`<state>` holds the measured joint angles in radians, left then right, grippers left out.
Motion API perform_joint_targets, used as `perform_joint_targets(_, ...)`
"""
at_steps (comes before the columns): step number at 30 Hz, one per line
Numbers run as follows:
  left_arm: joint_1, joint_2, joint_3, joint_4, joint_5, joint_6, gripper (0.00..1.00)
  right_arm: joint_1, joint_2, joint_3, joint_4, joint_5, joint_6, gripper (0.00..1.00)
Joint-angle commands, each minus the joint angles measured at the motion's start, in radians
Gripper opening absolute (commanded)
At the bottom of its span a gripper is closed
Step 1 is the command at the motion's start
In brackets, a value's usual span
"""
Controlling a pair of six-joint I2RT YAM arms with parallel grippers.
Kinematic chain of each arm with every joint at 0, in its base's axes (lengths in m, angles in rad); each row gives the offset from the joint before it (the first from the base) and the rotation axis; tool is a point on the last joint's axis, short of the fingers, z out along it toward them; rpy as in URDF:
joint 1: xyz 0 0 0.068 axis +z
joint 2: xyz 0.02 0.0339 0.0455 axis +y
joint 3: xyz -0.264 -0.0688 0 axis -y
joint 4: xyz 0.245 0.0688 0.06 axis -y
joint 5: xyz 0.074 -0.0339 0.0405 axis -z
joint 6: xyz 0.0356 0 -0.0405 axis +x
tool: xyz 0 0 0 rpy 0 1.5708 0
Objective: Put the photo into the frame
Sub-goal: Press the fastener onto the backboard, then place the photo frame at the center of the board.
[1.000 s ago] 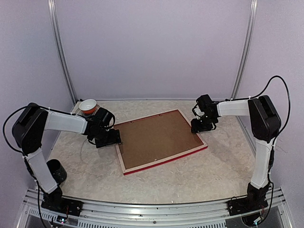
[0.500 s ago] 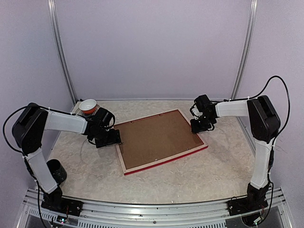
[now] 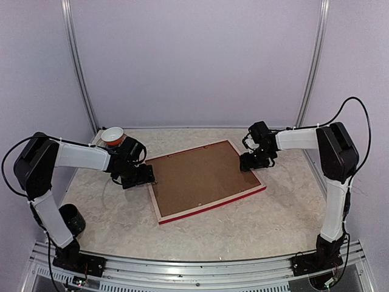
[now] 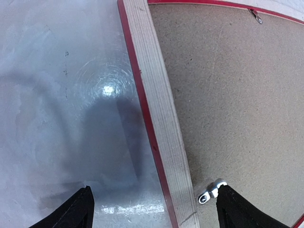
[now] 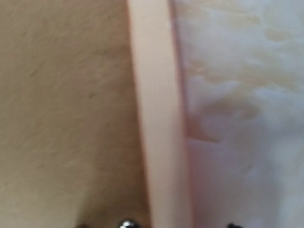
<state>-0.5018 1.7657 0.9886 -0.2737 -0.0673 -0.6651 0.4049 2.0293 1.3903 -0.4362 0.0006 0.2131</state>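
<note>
The frame (image 3: 213, 205) lies face down on the table, pale wood back up, red edge showing. A brown backing board (image 3: 200, 173) fills it. The photo is hidden. My left gripper (image 3: 147, 177) is open at the frame's left rail (image 4: 159, 109), one finger over the table and the other finger (image 4: 242, 211) over the backing board (image 4: 237, 95) beside a metal clip (image 4: 211, 191). My right gripper (image 3: 245, 163) is open low over the frame's right rail (image 5: 154, 118), with the board (image 5: 66, 104) on one side and the table on the other; that view is blurred.
A white and orange bowl (image 3: 113, 136) stands at the back left behind the left arm. A black cup (image 3: 72, 219) stands by the left arm's base. Walls and metal posts close in the back and sides.
My right gripper has moved a little to the left, onto the frame's right edge. The left gripper and the frame have not moved.
</note>
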Motion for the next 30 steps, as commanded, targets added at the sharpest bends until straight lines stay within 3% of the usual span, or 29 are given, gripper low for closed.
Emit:
perform_joint_targets(1,0.012,-0.094,0.018,-0.008,-0.012,-0.005,0.89,0.003,-0.065,-0.002,0.004,-0.094,0.015,0.74)
perform_joint_targets(10,0.019,-0.192,0.018,-0.083,-0.071,-0.007,0.90,-0.044,-0.123,-0.005,0.014,-0.163,0.054,0.81)
perform_joint_targets(17,0.033,-0.158,-0.040,-0.092,-0.080,-0.008,0.87,-0.072,-0.132,-0.023,0.038,-0.165,0.069,0.82)
perform_joint_targets(30,0.037,-0.040,-0.056,-0.054,-0.073,0.001,0.86,-0.094,-0.100,-0.076,0.112,-0.311,0.103,0.82)
